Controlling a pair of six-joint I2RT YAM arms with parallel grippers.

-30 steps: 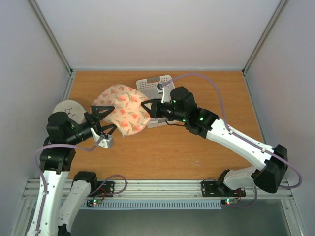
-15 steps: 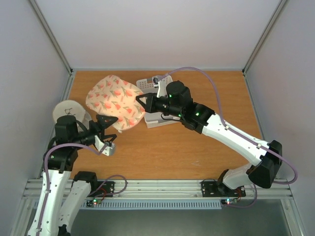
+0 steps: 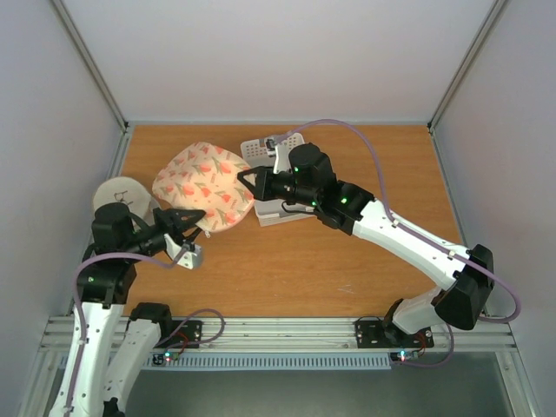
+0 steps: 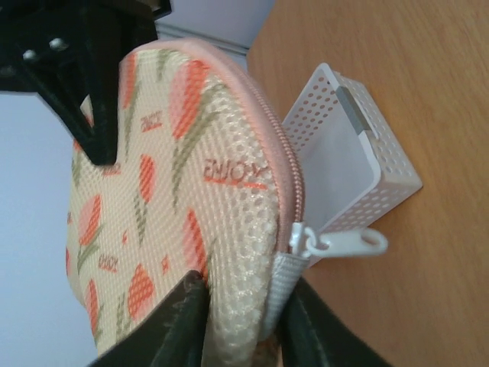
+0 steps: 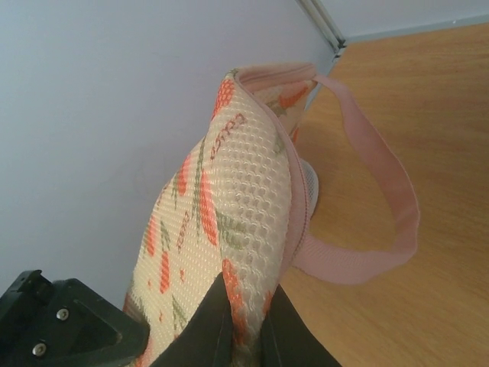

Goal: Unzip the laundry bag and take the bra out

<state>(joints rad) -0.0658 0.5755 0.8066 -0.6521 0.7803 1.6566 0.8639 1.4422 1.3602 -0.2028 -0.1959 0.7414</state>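
Observation:
The laundry bag, cream with orange tulip prints, is held up on edge between both arms. My left gripper is closing on its near end, with the white zipper pull sticking out just beside the fingers. The pink zipper runs closed along the edge. My right gripper is shut on the bag's right edge; a pink strap loop hangs off the bag there. The bra is hidden.
A white perforated basket sits behind the right gripper, also in the left wrist view. A round white disc lies at the left edge of the wooden table. Grey walls close in left, right and back.
The left gripper, open and drawn back half a second ago, has moved onto the bag's near end and is closing on it. The right gripper kept its hold and shifted the bag slightly.

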